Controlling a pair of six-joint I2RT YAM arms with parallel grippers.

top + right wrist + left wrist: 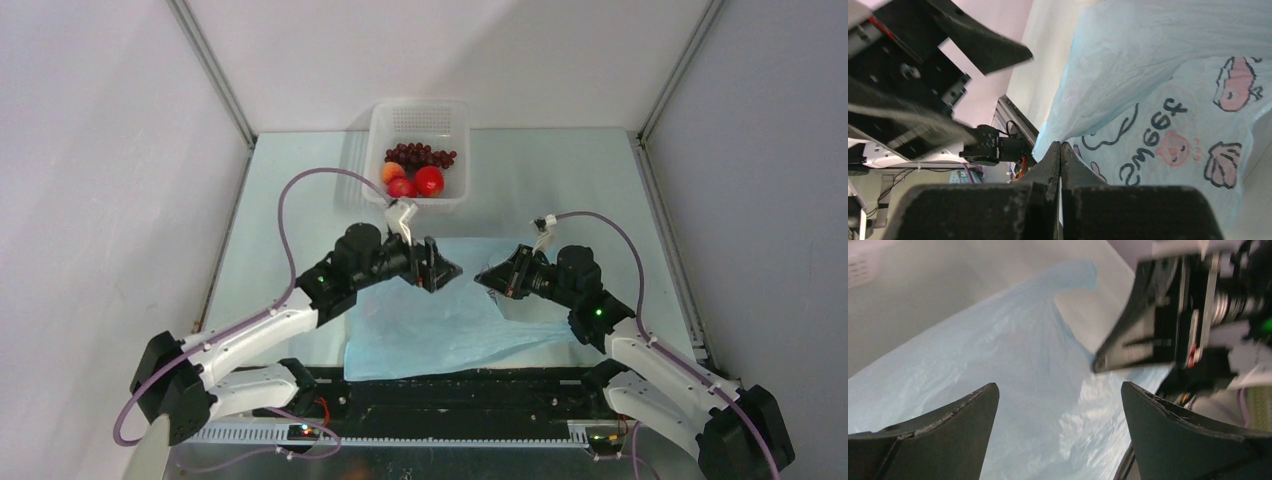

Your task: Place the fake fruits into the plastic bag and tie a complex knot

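Bag (440, 330) is pale blue and lifted at one edge by the right jaw pair, its long axis seemingly running side to side from one pair to the other. Beyond your jaw tips stands the basket (455, 112). The fruits (418, 170) sit inside it, well apart from the bag. Your left gripper (1059, 386) is spread wide, with plastic directly below the gap. Your right gripper (1060, 145) is clenched on the bag's edge, and the creases converge at its tips. By my judgement the left arm has the shorter reach to the fruits. The bag's mouth is hard to make out, and no knot shows.
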